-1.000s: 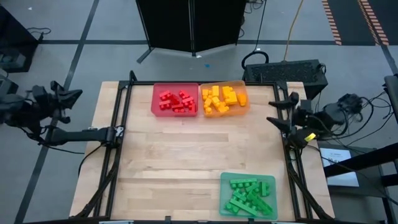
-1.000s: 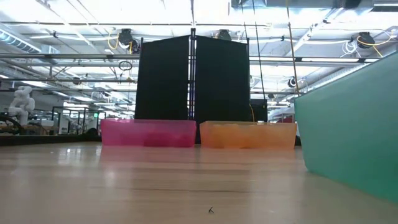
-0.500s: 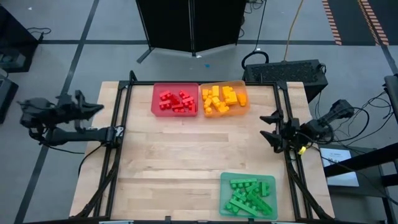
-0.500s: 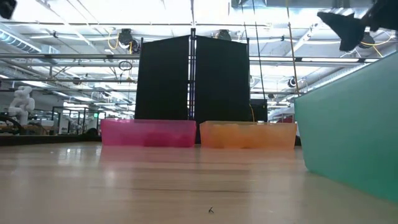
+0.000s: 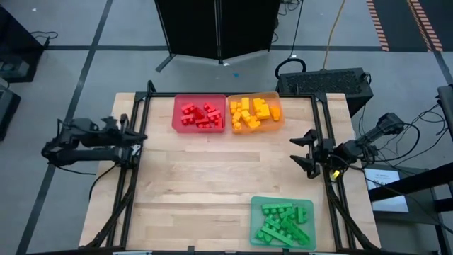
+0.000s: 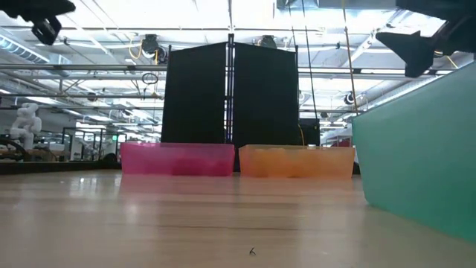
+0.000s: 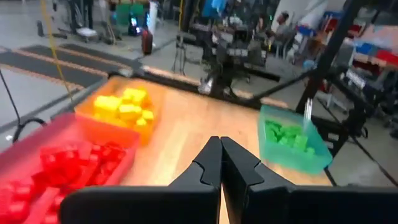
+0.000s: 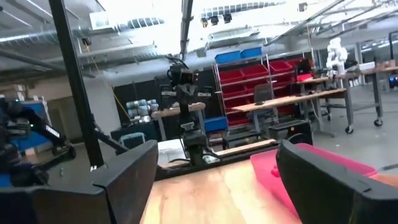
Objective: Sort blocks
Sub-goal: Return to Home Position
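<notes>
Hovering over the left side of the wooden table (image 5: 212, 177), the left gripper (image 5: 136, 135) is held with its two fingers pressed together. In the left wrist view the fingers (image 7: 211, 163) are seen touching along their inner faces, and nothing is pinched between them. The right gripper (image 5: 303, 150) is positioned over the right side of the table, with its fingers spread wide. In the right wrist view a broad gap is shown between the two fingers (image 8: 127, 174), and nothing is held. In the low view both grippers are seen high above the table top, the left gripper at the upper left corner and the right gripper at the upper right.

The blocks are contained in three trays. The red blocks (image 5: 200, 115) are piled in the red tray (image 5: 176, 113) at the far edge of the table. The yellow blocks (image 5: 251, 113) are piled in the orange tray (image 5: 280, 106), which is set just beside the red tray on its right, the two walls touching or nearly so. The green blocks (image 5: 283, 223) are piled in the green tray (image 5: 255, 205) at the near edge, toward the right, well apart from the other two trays. A black panel (image 6: 230, 93) is stood behind the far edge of the table.
</notes>
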